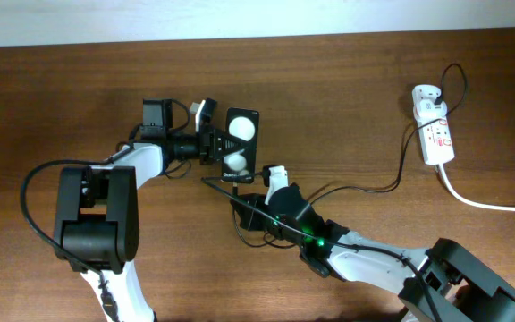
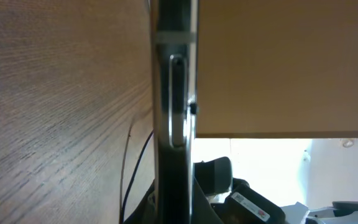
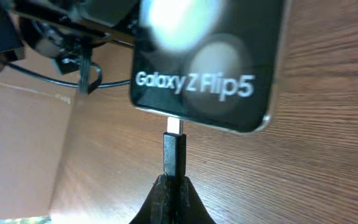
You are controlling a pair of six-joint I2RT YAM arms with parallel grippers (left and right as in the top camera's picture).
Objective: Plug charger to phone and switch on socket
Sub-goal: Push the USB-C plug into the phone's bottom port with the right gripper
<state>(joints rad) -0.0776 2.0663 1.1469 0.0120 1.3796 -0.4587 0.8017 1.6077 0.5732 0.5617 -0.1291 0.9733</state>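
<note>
The phone (image 1: 242,136), a glossy black slab with two round white reflections, is held up over the table's middle; "Galaxy Z Flip5" is printed at its near end (image 3: 210,62). My left gripper (image 1: 218,145) is shut on the phone's left side, and in the left wrist view its edge (image 2: 176,93) stands between the jaws (image 2: 174,208). My right gripper (image 3: 173,183) is shut on the charger's black connector (image 3: 174,152). The connector's silver tip (image 3: 174,127) meets the phone's bottom edge. The charger cable (image 1: 392,186) runs right to the white adapter (image 1: 427,97) in the socket (image 1: 436,139).
A thick white cord (image 1: 481,201) leaves the socket toward the right edge. The left arm's base (image 1: 97,210) stands at the front left, and the right arm (image 1: 374,259) reaches in from the front right. The table's far edge (image 1: 257,38) meets a white wall.
</note>
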